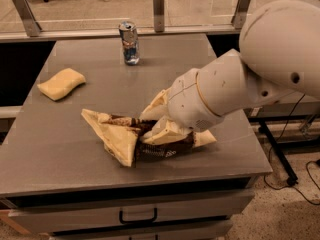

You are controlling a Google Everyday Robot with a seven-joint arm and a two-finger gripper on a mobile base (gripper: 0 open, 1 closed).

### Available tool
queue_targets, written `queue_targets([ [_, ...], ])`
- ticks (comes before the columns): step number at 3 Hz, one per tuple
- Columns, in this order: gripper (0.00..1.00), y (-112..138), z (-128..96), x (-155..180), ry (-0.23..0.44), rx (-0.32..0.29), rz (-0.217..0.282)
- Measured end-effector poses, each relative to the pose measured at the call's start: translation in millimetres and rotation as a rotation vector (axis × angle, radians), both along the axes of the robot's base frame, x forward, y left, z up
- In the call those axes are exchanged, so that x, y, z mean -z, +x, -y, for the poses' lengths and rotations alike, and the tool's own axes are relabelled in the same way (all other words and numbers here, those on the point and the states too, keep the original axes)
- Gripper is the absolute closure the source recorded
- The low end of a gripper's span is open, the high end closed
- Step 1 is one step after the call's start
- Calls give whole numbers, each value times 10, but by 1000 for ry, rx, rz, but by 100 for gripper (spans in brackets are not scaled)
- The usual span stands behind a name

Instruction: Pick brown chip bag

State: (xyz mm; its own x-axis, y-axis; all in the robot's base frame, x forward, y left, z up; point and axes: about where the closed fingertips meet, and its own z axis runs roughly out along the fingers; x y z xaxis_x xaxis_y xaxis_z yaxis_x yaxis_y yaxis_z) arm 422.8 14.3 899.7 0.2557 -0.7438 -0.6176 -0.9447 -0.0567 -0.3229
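The brown chip bag (121,136) lies crumpled on the grey table (60,149), near the front edge. Its dark brown middle is flanked by cream-yellow ends. My gripper (150,126) has come in from the right and sits on the bag's middle. One cream finger (156,104) stands behind the bag and the other (170,133) lies across its front, with brown foil pinched between them. The bag still rests on the table. My gripper hides part of the bag's middle.
A blue and silver can (130,43) stands upright at the back middle of the table. A plain yellow sponge (61,83) lies at the left. A railing with posts (158,4) runs behind the table. Drawers (137,216) are below the front edge.
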Motion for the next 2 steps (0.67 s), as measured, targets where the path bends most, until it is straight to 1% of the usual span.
queue_targets([
  [1, 88, -39, -40, -17, -20, -10, 23],
  [2, 100, -61, -59, -27, -29, -15, 33],
])
